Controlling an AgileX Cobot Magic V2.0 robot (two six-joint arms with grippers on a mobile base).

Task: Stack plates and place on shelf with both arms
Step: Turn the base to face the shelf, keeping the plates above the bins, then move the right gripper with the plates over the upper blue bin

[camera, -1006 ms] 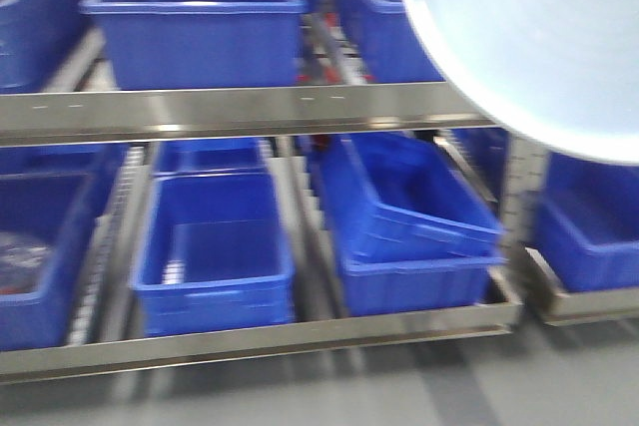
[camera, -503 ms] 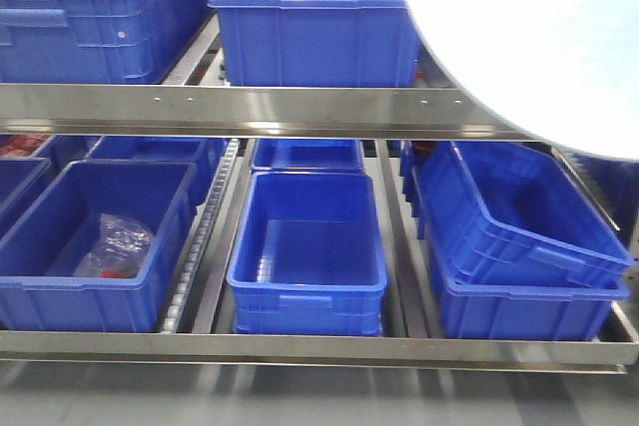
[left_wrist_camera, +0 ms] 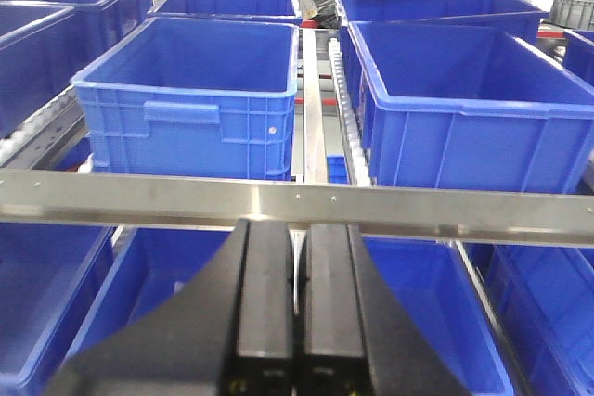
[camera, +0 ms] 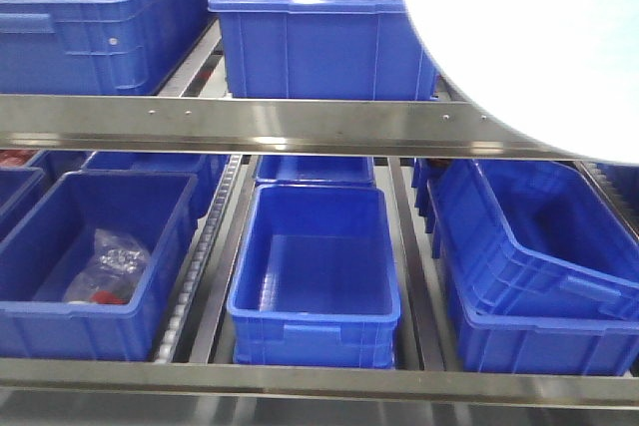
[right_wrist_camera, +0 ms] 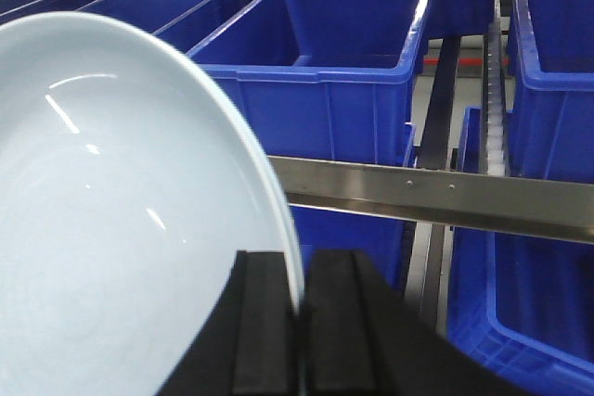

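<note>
A pale bluish-white plate (camera: 529, 47) fills the upper right of the front view, held up in front of the shelf (camera: 250, 127). In the right wrist view my right gripper (right_wrist_camera: 299, 266) is shut on the rim of this plate (right_wrist_camera: 111, 210), which stands on edge to the left of the fingers. I cannot tell whether a second plate lies against it. My left gripper (left_wrist_camera: 299, 234) is shut with nothing visible between its fingers, just short of the shelf's steel front rail (left_wrist_camera: 278, 201). Neither gripper shows in the front view.
Big blue crates fill both tiers. On the lower tier are an empty crate (camera: 315, 271), one holding a clear bag (camera: 110, 264), and a tilted crate nested in another (camera: 539, 246). Roller tracks (camera: 200, 256) run between them. The right wrist view shows the upper rail (right_wrist_camera: 427, 197).
The view swung left along the rack, then drew closer, so the rails and crates look larger. The plate has stayed at the upper right in the right gripper's hold.
</note>
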